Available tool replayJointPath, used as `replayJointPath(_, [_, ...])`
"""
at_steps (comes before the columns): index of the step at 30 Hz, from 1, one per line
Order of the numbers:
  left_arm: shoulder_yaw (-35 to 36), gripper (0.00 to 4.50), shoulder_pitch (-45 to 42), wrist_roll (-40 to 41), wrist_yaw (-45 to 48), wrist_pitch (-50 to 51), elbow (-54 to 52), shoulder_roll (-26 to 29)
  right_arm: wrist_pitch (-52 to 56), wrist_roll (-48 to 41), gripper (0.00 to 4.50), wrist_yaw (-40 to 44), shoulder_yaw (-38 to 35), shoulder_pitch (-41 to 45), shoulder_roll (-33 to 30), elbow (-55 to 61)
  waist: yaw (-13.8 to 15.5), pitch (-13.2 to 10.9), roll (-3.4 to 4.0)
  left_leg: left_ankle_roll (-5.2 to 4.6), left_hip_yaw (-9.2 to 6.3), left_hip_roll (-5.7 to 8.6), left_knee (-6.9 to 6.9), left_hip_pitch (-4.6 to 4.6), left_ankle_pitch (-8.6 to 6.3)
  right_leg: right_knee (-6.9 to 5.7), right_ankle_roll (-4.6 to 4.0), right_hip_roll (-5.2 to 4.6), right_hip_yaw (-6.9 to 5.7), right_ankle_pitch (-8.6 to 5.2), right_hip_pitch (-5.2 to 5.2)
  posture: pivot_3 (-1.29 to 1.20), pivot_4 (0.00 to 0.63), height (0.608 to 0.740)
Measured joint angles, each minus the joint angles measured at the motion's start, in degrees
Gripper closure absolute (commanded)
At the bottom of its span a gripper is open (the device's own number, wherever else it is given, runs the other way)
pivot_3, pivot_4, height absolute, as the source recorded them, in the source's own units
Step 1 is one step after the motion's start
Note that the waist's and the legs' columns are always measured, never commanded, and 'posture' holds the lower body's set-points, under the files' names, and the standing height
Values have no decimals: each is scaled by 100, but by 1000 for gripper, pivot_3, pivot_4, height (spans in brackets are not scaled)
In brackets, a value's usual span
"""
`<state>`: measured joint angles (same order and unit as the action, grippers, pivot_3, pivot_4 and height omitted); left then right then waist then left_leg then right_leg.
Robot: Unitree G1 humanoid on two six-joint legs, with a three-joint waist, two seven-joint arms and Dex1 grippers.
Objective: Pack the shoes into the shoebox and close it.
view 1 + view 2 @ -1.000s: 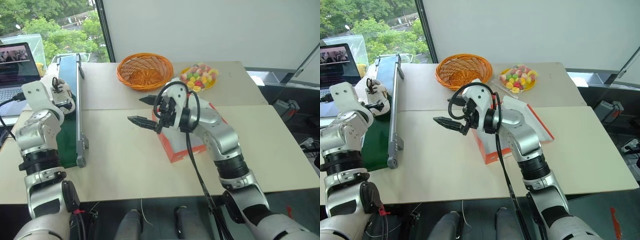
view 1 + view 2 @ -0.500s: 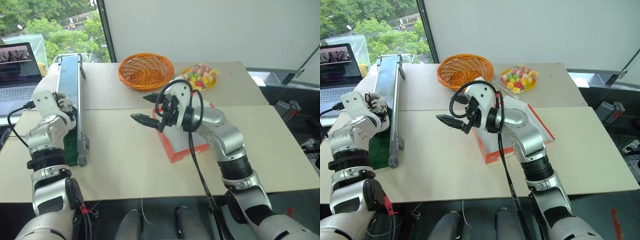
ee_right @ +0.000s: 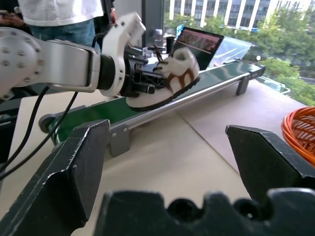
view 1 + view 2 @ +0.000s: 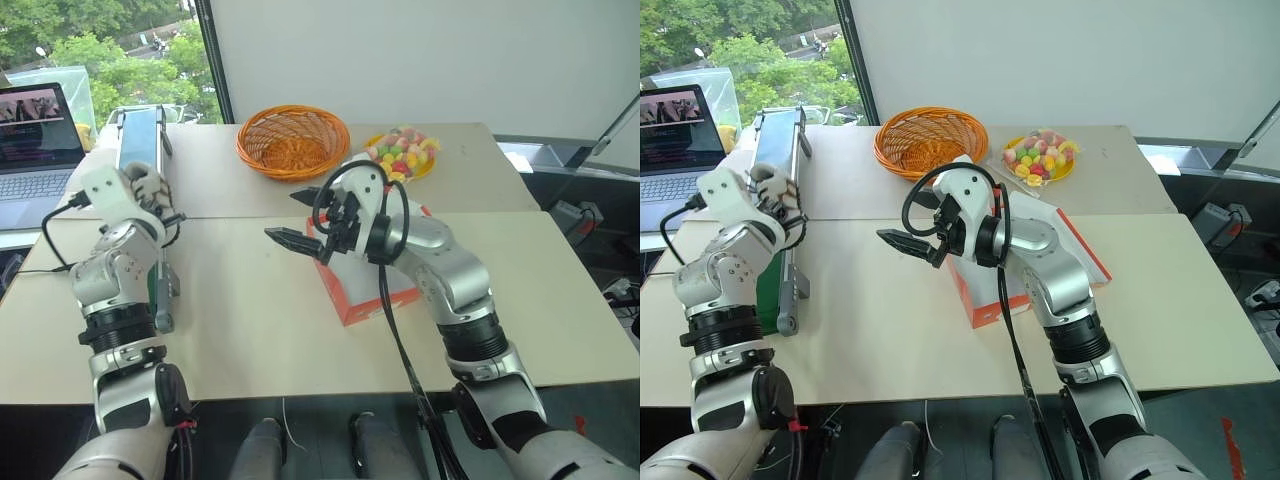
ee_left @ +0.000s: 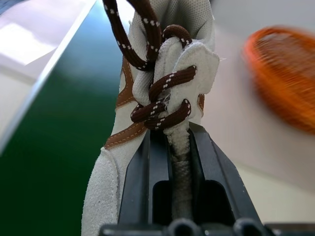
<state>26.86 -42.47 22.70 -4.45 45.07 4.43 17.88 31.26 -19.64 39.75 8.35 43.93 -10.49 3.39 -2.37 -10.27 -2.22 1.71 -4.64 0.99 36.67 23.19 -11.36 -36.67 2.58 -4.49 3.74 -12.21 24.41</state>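
Now pinching one white shoe by its tongue and brown laces, with the left fingers shut tight on it. Holding it up over the green belt at the left side of the worktop, well apart from the red-orange shoebox. Keeping the right fingers spread wide with nothing in them, out in front of the open shoebox near the middle of the worktop, on this side of the orange basket and the plate of sweets. Could go wrong from here in a few ways, probably. Might slip out on the way over, being gripped only by soft cloth and laces. Might swing and twist, hanging from such a small hold, and then land on the rim of the shoebox or tip over the side. Might bump the right fingers too, waiting right in the path to the shoebox. Best to go slow and keep the shoe level. No brand or label to read on the shoe. Nothing clear enough to read on the shoebox or on the laptop screen.
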Motion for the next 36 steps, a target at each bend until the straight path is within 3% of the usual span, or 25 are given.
replayJointPath(7, [-113,4486,-183,932,-239,500,-910,-1225,193,-364,0,-847,-946,402,275,-647,-6,-1,-1,0,1,0,2,1,0,3,0,2,0,0,-2,0,150,740])
replayJointPath(15, [-99,4486,-569,1652,-950,801,-1153,-2124,188,-354,0,-1137,-1086,459,292,-810,-45,-1,-2,-1,4,0,3,1,0,10,0,4,2,0,-3,0,150,740])
replayJointPath(36, [-380,4486,-840,2677,-1846,245,-1051,-2376,187,-403,0,-1288,-1040,500,272,-870,-13,-1,-1,-1,5,0,5,7,0,52,1,6,2,0,-9,0,150,740])
